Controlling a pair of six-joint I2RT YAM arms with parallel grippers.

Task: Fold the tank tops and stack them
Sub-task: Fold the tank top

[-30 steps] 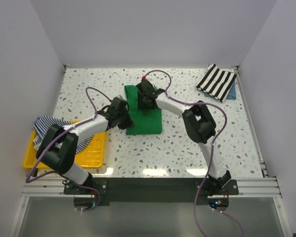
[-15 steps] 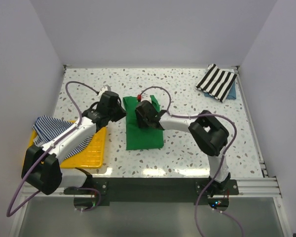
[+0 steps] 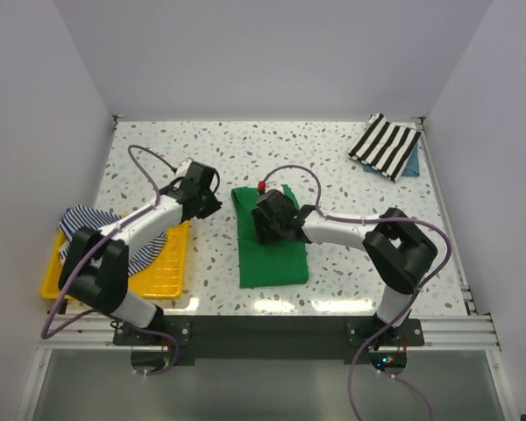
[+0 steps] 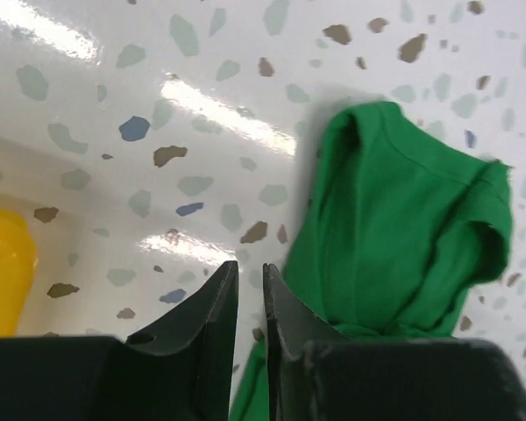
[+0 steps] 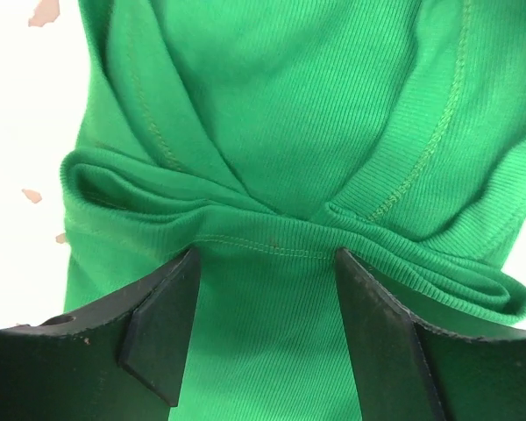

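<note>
The bright green tank top (image 3: 276, 259) lies folded in a long rectangle at the table's middle, its bunched straps at the far end. My right gripper (image 3: 272, 224) sits low over that far end. It is open, its fingers wide apart on the ribbed green cloth (image 5: 280, 114), the right gripper (image 5: 267, 254) just short of a folded hem. My left gripper (image 3: 204, 195) hovers over bare table left of the green top (image 4: 403, 228). The left gripper (image 4: 250, 267) shows a narrow gap with nothing in it. The navy-and-white striped tank top (image 3: 83, 221) drapes over the yellow tray.
The yellow tray (image 3: 171, 272) stands at the near left, and its corner (image 4: 0, 272) shows in the left wrist view. A black-and-white striped cloth (image 3: 386, 145) on something blue lies at the back right corner. White walls close in the table.
The green top has slid nearer and slightly right. My right gripper came nearer with it and spread its fingers wider. My left gripper moved off the cloth's left edge to bare table.
</note>
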